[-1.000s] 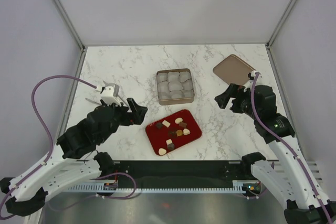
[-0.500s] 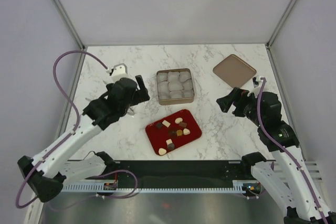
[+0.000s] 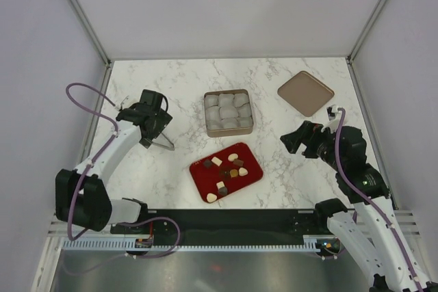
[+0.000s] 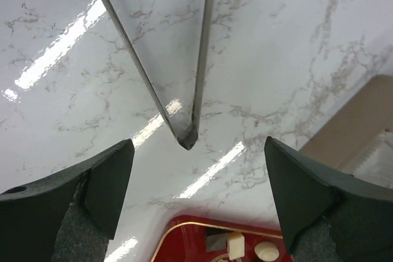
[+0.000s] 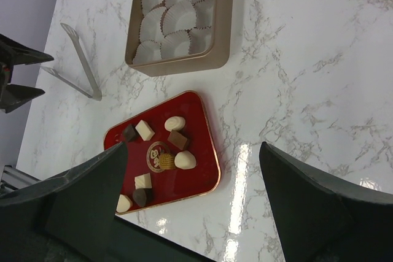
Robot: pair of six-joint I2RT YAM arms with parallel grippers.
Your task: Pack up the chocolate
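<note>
Several chocolates [image 3: 226, 169], dark, tan and cream-white, lie on a red tray [image 3: 248, 154]; they also show in the right wrist view [image 5: 177, 140] and at the bottom of the left wrist view [image 4: 235, 243]. A gold box [image 3: 228, 112] holds empty paper cups [image 5: 178, 16]. My left gripper [image 3: 154, 126] is open and empty. It hangs over grey tongs [image 3: 164, 143] that lie on the marble, and their joined end [image 4: 186, 139] sits between its fingertips [image 4: 198, 144]. My right gripper [image 3: 301, 138] is open and empty right of the tray, which lies below it in its own view [image 5: 193, 149].
The box's tan lid [image 3: 305, 92] lies at the back right. The box's corner [image 4: 362, 133] shows at the right of the left wrist view. White walls with metal posts enclose the marble table [image 3: 171, 80]. The tongs [image 5: 83, 59] lie left of the box.
My left arm has swung left and back, from beside the tray to above the tongs, with its gripper turned downward. My right gripper has shifted slightly and stays open.
</note>
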